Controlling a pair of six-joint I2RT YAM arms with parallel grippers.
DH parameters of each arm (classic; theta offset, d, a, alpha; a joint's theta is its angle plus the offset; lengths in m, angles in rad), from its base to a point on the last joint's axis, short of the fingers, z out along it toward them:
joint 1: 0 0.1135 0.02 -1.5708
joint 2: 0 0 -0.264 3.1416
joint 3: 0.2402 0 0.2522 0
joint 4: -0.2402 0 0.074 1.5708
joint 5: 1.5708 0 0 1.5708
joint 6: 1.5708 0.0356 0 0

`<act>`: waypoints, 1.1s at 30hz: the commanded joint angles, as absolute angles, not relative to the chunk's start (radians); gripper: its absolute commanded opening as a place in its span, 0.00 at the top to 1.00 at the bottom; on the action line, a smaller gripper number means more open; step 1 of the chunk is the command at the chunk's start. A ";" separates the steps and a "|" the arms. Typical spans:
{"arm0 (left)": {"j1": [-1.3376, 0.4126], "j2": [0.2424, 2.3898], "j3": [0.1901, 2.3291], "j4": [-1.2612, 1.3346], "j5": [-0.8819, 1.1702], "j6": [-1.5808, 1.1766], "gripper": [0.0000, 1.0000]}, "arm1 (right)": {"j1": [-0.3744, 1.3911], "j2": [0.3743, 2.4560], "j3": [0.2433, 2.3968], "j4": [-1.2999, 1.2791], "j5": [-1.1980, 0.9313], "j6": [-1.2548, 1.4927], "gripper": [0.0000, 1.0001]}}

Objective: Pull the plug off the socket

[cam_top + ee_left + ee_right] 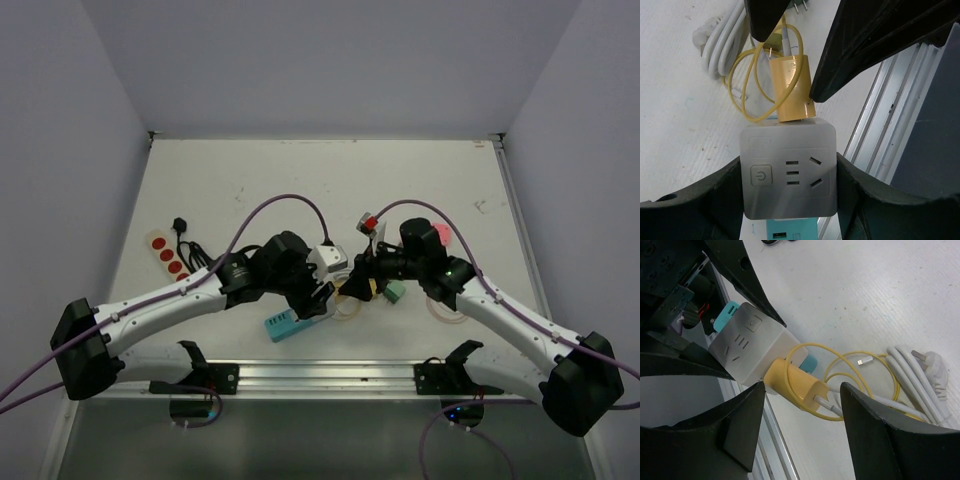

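Near the middle of the counter's near edge, the white socket cube (747,347) is clamped between the fingers of the left gripper (788,167). The yellow plug (792,87) is seated in one side face of the cube and is not yet drawn out. The right gripper (802,390) is set astride the plug with its jaws parted and clear of both sides, so nothing is held by it.

For the step in hand, the jaws are best closed squarely on the plug's body, not on the yellow cable (756,119). The pull is best made straight along the pins, away from the cube, while the cube is kept braced. A skewed pull is judged likely to twist the cube in its grip.

Counted: one socket cube, two yellow plugs, one looped yellow cable, one coiled white cable (722,42), one teal block (283,323) by the cube, and one red-dotted strip (168,258) towards the left edge.
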State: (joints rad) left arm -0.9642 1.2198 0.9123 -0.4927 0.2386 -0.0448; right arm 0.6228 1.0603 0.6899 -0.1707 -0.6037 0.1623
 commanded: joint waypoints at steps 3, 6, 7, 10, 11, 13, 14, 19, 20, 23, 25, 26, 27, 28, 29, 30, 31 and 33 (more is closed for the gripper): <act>-0.946 1.143 0.971 -0.489 0.344 0.023 1.00 | 0.637 1.071 0.670 -0.121 -0.667 0.112 0.34; -0.934 1.114 0.973 -0.494 0.365 0.031 1.00 | 0.638 1.072 0.664 -0.092 -0.727 0.109 0.34; -0.930 1.102 0.973 -0.489 0.379 0.034 1.00 | 0.641 1.071 0.661 -0.083 -0.756 0.109 0.34; -0.911 1.078 0.976 -0.485 0.409 0.041 1.00 | 0.643 1.062 0.657 -0.045 -0.787 0.103 0.35; -0.902 1.075 0.977 -0.482 0.420 0.043 1.00 | 0.643 1.063 0.657 -0.023 -0.807 0.097 0.35; -0.891 1.068 0.980 -0.476 0.451 0.046 1.00 | 0.644 1.072 0.661 -0.006 -0.836 0.092 0.36; -0.881 1.066 0.982 -0.476 0.456 0.048 1.00 | 0.644 1.078 0.666 -0.005 -0.865 0.080 0.36; -0.844 1.065 0.980 -0.469 0.526 0.057 1.00 | 0.644 1.124 0.704 -0.006 -0.943 0.040 0.38; -0.830 1.063 0.980 -0.469 0.535 0.061 1.00 | 0.644 1.132 0.709 -0.005 -0.951 0.023 0.39; -0.810 1.068 0.977 -0.463 0.548 0.060 1.00 | 0.644 1.154 0.730 -0.008 -0.968 0.008 0.42; -0.804 1.069 0.976 -0.454 0.560 0.057 1.00 | 0.644 1.164 0.748 -0.018 -0.968 -0.034 0.45; -0.804 1.071 0.974 -0.453 0.560 0.055 1.00 | 0.644 1.164 0.752 -0.018 -0.966 -0.037 0.46; -0.802 1.072 0.973 -0.451 0.560 0.054 1.00 | 0.644 1.164 0.753 -0.017 -0.963 -0.040 0.50; -0.801 1.074 0.971 -0.448 0.563 0.054 1.00 | 0.644 1.164 0.755 -0.012 -0.963 -0.044 0.52; -0.799 1.074 0.966 -0.446 0.564 0.055 1.00 | 0.646 1.161 0.756 -0.014 -0.960 -0.048 0.55; -0.798 1.075 0.963 -0.445 0.572 0.055 1.00 | 0.646 1.160 0.761 -0.018 -0.956 -0.054 0.61; -0.793 1.074 0.959 -0.445 0.574 0.055 1.00 | 0.646 1.158 0.762 -0.023 -0.944 -0.061 0.65; -0.785 1.068 0.950 -0.440 0.578 0.057 1.00 | 0.643 1.151 0.762 -0.032 -0.931 -0.081 0.82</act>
State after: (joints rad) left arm -0.7963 1.0992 0.9146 -0.5442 0.5186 0.0463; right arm 0.6395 1.1667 0.7090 -0.0517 -0.9138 -0.0425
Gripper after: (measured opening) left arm 0.645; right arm 0.437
